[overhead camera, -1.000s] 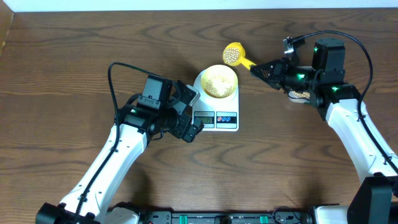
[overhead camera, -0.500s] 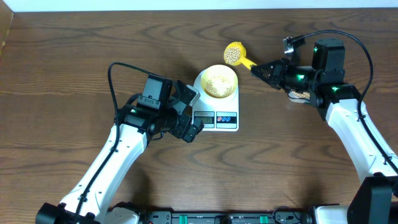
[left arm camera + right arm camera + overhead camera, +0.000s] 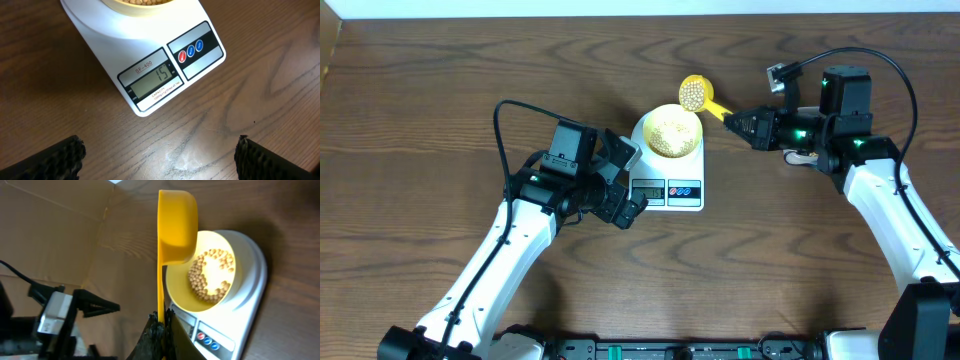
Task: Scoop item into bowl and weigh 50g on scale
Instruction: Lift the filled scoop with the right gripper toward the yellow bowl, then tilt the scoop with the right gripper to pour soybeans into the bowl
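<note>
**Entry: weighing station, scoop stage**

- **Step in hand:** Delivery of a scoopful is judged to be under way. The scoop (image 3: pixel 693 92) is held level and loaded, just beyond the far right rim of the bowl (image 3: pixel 176 290).
- **Right gripper (image 3: pixel 734 118):** It is clamped on the end of the scoop's handle, and the scoop's cup is pointed toward the bowl.
- **Left gripper (image 3: pixel 159 145):** It is spread wide and nothing is grasped. It is parked near the front left of the scale (image 3: pixel 105 32), apart from it.
- **Beans (image 3: pixel 210 277):** A partial layer is seen in the bowl and a further portion in the scoop.
- **Bowl:** It is set on the far part of the scale.
- **Display (image 3: pixel 152 80):** "15" is shown, so the target is judged well short.
- **Next move:** A short carry over the bowl's centre is called for, then a slow roll of the wrist, with the display watched so that fifty is not overshot. Several more loads are probably required.
- **Surroundings:** Noted are a dark wooden table (image 3: pixel 420 100), three coloured buttons (image 3: pixel 195 47) and a black cable (image 3: pixel 505 130) looped over the left arm.
- **Obstructions:** None is seen between scoop and bowl. Spillage past the near rim onto the scale is the likeliest fault.
</note>
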`<state>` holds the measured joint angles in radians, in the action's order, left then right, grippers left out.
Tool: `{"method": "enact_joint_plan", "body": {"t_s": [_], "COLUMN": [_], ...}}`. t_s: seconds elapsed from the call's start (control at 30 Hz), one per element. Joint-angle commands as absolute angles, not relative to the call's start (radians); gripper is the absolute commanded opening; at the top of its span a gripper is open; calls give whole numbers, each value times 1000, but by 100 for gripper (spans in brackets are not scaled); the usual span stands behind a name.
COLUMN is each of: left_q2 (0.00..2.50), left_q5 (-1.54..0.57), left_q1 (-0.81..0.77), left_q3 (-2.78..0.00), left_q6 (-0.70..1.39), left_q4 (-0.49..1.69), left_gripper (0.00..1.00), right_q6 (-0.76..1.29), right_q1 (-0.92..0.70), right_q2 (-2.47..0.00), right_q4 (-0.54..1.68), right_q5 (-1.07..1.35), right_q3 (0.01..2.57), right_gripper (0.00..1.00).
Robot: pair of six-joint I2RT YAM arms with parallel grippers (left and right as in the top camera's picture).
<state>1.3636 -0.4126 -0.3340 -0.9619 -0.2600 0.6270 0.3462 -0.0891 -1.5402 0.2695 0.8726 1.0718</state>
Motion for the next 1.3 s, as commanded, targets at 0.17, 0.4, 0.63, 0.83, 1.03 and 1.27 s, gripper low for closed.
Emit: {"method": "enact_joint_plan", "body": {"t_s": [0.17, 0.4, 0.63, 0.83, 1.03, 1.27], "left_q2": [1372, 1372, 1372, 1372, 1372, 1372], "left_q5": [-404, -404, -404, -404, -404, -404], "left_q1": [-331, -331, -331, -331, -331, -331], "left_q3": [-963, -963, -963, -963, -963, -963], "left_q6": [-269, -269, -269, -269, -269, -269], "left_q4": [628, 628, 628, 628, 628, 628], "left_gripper": [98, 98, 98, 98, 98, 98], "right_q6": [252, 245, 192, 192, 178, 101], "right_q1": [-115, -145, -183, -217, -238, -258], "right_q2": [-1545, -1545, -1545, -1545, -1545, -1545], "right_q4": [273, 274, 289, 300, 341, 347], "right_q5": [814, 799, 678, 652, 570, 565], "right_q3": [1084, 1084, 1084, 1084, 1084, 1084], "right_gripper": [1, 1, 1, 1, 1, 1]}}
